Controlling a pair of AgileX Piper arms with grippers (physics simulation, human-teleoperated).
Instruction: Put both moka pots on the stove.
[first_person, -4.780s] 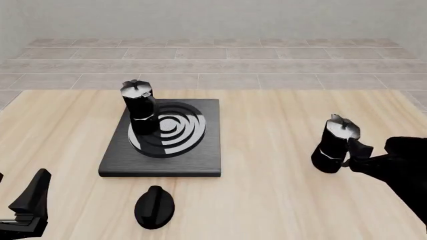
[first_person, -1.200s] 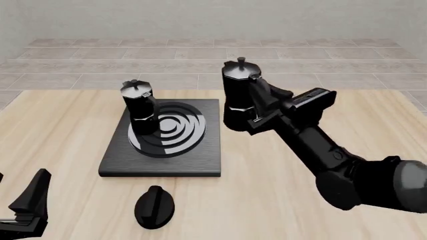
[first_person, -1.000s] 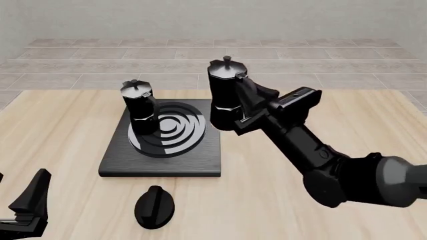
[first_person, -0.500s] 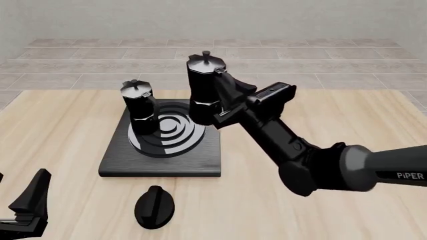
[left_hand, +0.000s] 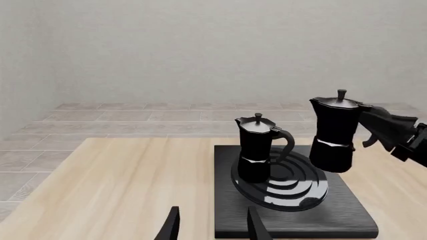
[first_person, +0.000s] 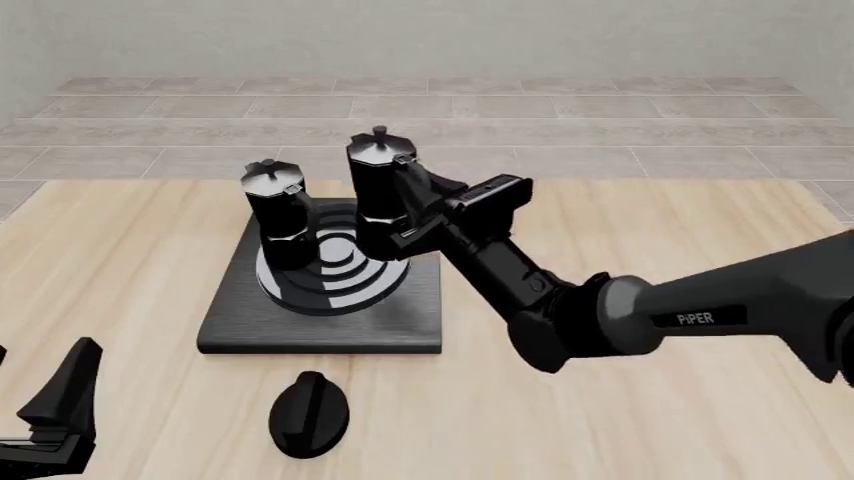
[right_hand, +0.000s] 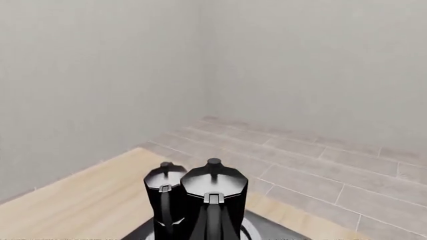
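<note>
Landmark: stove (first_person: 414, 320), flat black slab on the wooden table (first_person: 641, 420).

Left gripper (first_person: 54, 420): nearest to camera, well apart from the stove on the near left side, low over the table. Left wrist view shows its two fingertips (left_hand: 172, 227) parted with nothing between them.

Black oval knob (first_person: 308, 412): on the table just in front of the stove's near edge.

First moka pot (first_person: 279, 215): upright on the left part of the ring burner (first_person: 360, 275), resting on the stove. Handle side visible in the left wrist view (left_hand: 259, 148).

Second moka pot (first_person: 380, 195): upright, held above the right part of the burner; base is clear of the surface in the left wrist view (left_hand: 333, 131). Just beside the first pot, not touching.

Right gripper (first_person: 430, 210): clamped on the second pot's handle side, arm stretching back to the right of the stove.

Right wrist view: both pots seen side by side, the held one (right_hand: 212, 200) in front, the other (right_hand: 163, 192) partly hidden behind it.
</note>
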